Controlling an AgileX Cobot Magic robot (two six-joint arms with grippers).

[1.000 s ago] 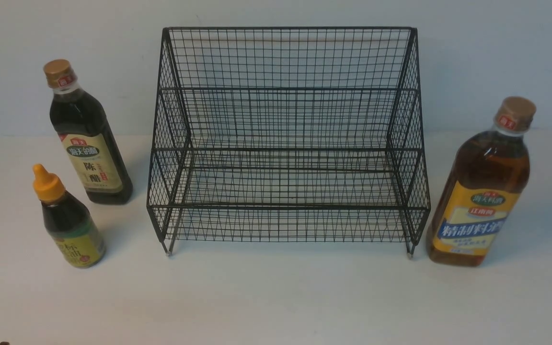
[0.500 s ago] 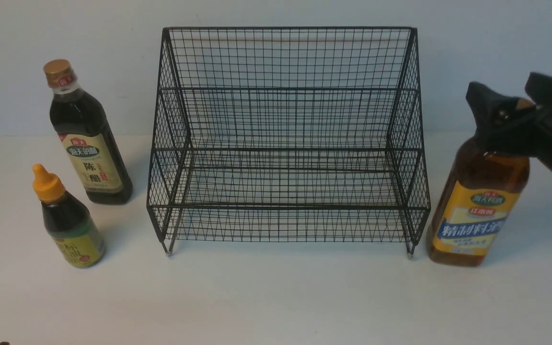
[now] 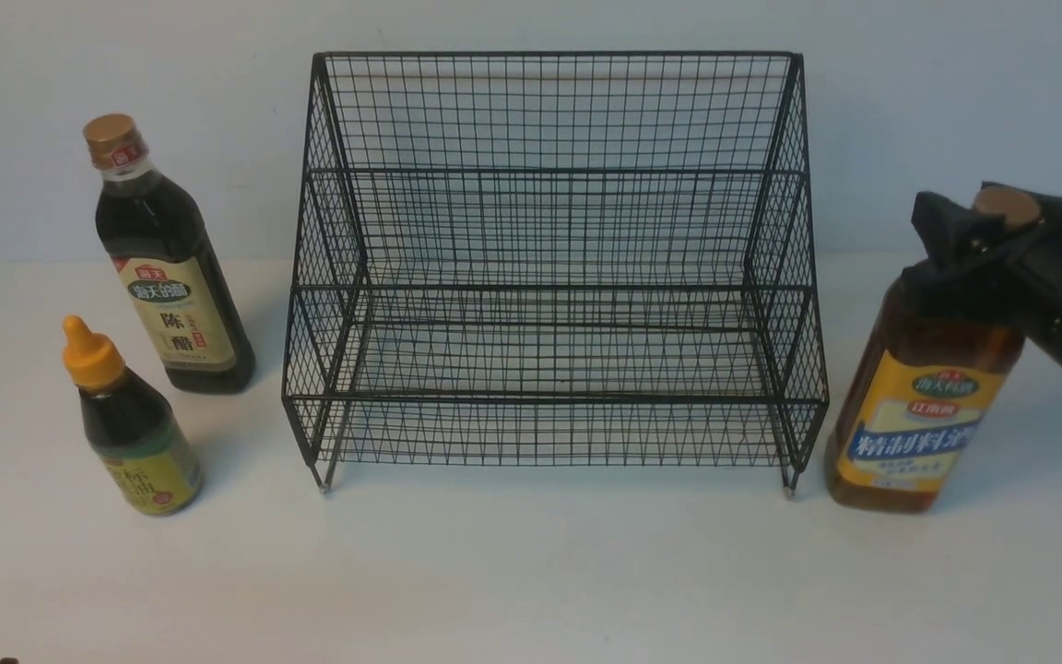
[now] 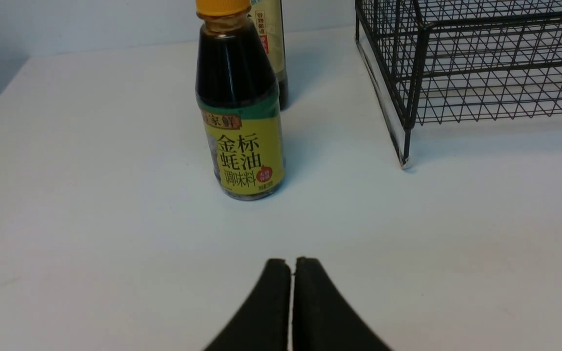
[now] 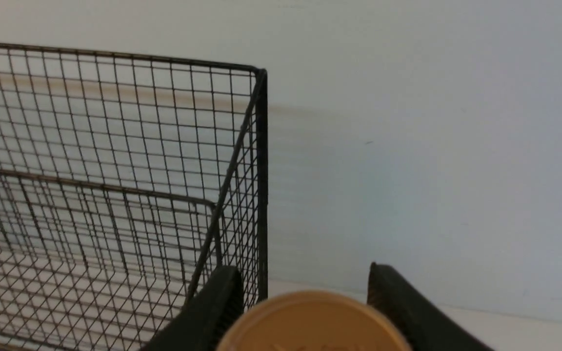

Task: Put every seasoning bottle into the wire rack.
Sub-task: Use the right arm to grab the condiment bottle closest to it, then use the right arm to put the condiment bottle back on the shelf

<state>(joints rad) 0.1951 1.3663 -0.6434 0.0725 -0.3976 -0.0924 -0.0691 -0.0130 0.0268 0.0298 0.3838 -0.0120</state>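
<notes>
The black wire rack (image 3: pixel 549 231) stands empty at the table's middle back. The tall amber bottle (image 3: pixel 918 415) with a yellow-blue label stands to the right of the rack. My right gripper (image 3: pixel 992 217) is closed on this bottle's tan cap (image 5: pixel 310 321) and neck. The tall dark bottle (image 3: pixel 171 277) with a cream label and the small dark bottle (image 3: pixel 130 433) with an orange cap stand to the left of the rack. My left gripper (image 4: pixel 292 261) is shut and empty, low over the table short of the small bottle (image 4: pixel 239 122).
The white table (image 3: pixel 531 572) ends at a pale wall right behind the rack. The rack's right side wall (image 5: pixel 242 161) is close beside my right gripper. The rack's near left foot (image 4: pixel 404 163) stands right of the small bottle.
My right gripper came in from the right, and has sunk from cap height to around the amber bottle's neck. The bottle has shifted slightly. The left arm has not moved.
</notes>
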